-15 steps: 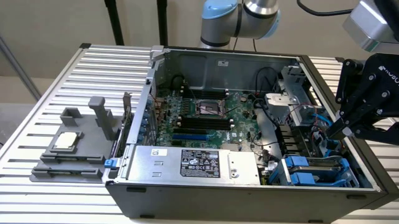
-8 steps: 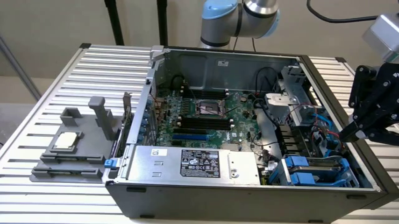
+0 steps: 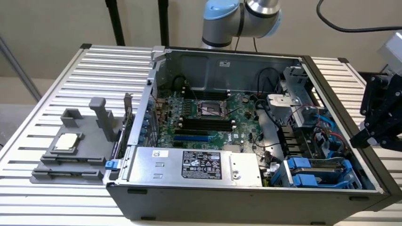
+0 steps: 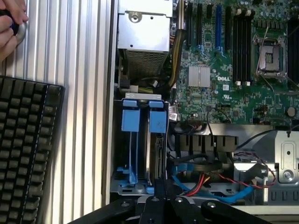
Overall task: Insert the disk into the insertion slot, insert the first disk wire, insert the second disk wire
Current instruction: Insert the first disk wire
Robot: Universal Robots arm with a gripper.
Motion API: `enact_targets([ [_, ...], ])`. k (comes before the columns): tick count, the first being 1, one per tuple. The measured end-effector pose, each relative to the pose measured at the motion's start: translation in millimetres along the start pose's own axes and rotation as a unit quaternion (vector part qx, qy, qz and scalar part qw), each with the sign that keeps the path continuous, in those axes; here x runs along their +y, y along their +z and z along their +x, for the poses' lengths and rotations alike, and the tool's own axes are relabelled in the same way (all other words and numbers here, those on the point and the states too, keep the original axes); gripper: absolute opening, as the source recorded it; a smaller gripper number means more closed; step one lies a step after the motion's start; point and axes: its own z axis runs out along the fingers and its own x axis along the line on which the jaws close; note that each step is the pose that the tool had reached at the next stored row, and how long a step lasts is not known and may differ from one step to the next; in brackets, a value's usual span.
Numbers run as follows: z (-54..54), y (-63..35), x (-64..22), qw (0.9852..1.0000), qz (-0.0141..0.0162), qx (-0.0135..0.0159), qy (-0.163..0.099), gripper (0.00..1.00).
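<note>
You have the claw clenched empty, just over the insertion slot, likely so its closed tips can press the edge-on disk fully into its bay.

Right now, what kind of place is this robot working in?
Likely a robotics lab bench for computer assembly: an open desktop PC case with its motherboard exposed, on a slatted metal table, with a robot arm behind it.
</note>
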Motion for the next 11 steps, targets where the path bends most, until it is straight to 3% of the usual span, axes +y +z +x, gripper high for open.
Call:
enact_targets([
  [11,-2.0,20.4,-0.9,1.0000,-0.0006,0.0003,-0.009,0.13],
])
